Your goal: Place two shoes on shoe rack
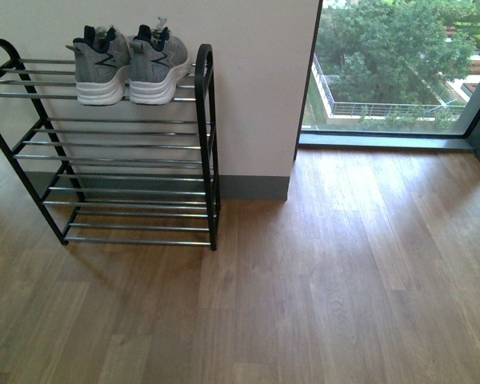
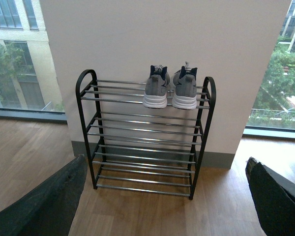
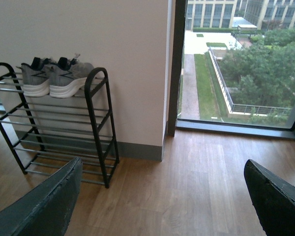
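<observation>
Atop rack (image 1: 204, 120), shoes (image 1: 132, 68) beyond end effectors (image 2: 165, 161) (image 3: 162, 164)

The left claw (image 2: 165, 161) stands wide open, its two dark fingers (image 2: 49, 206) spread toward opposite edges of the left wrist view, gripping nothing; the right claw (image 3: 163, 163) is spread just as wide, its dark fingers (image 3: 278, 199) well apart and bare; neither claw touches anything.

Wood floor (image 1: 344, 280), white wall (image 1: 256, 80) — daylit window (image 1: 392, 64)
</observation>
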Available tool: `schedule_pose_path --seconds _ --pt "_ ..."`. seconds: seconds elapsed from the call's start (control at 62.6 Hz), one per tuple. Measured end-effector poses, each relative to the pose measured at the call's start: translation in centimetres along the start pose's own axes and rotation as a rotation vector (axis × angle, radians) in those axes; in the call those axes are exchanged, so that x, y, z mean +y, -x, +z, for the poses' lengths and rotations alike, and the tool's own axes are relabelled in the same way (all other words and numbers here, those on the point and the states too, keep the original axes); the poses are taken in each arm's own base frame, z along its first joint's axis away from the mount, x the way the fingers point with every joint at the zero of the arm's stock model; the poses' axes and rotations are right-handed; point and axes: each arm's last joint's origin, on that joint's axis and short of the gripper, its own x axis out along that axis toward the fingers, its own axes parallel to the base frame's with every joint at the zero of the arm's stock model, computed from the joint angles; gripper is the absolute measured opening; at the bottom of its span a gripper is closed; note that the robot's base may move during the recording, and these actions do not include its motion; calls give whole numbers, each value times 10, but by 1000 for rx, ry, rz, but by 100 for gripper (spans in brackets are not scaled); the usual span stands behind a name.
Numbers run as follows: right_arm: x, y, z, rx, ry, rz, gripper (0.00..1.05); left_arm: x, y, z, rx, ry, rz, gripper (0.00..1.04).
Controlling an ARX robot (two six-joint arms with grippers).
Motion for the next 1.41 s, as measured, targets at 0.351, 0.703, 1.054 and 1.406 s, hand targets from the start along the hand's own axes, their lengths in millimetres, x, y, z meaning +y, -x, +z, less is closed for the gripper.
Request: schedule_pose_path --seconds 0.351,0.703,1.054,1.406 --pt "0 0 0 0 0 -3 95 0 0 0 0 0 0 95" --pt "0 0 0 0 0 1 95 0 0 0 0 0 3 95" --pt "0 0 0 0 0 2 95 0 0 0 0 0 1 95" --pt "0 0 0 0 -3 -3 95 0 0 0 0 0 0 95"
